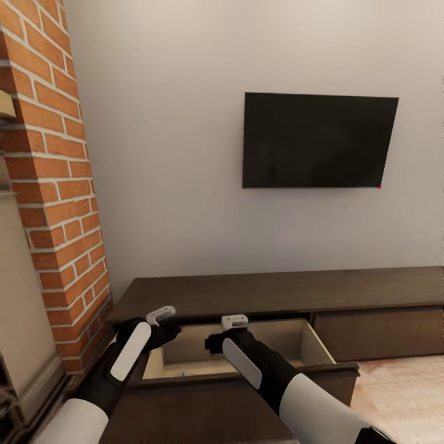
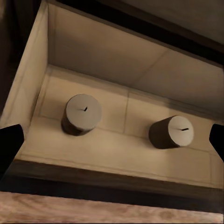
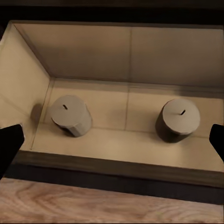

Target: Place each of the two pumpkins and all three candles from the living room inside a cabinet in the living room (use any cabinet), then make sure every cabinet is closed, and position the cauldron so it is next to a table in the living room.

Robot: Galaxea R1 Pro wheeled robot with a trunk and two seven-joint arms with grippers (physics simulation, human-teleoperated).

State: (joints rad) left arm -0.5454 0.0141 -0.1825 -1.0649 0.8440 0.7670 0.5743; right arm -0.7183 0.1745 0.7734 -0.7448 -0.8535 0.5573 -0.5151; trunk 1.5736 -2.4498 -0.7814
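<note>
Holding two candles already: the open drawer of the cabinet, both upright on its floor, well apart. Your left gripper and right gripper hover above it, each spread wide and empty. Stocking step, by my judgement part done; a third candle and the pumpkins are yet to come. Next move calls for pulling both arms clear and fetching more.

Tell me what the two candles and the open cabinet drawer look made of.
Candles: matte grey-brown wax, seemingly; short cylinders, each with a thin dark wick on its flat top. Drawer: pale, smooth board inside, with faint panel seams. Cabinet: dark-brown wood with a dull finish.
</note>
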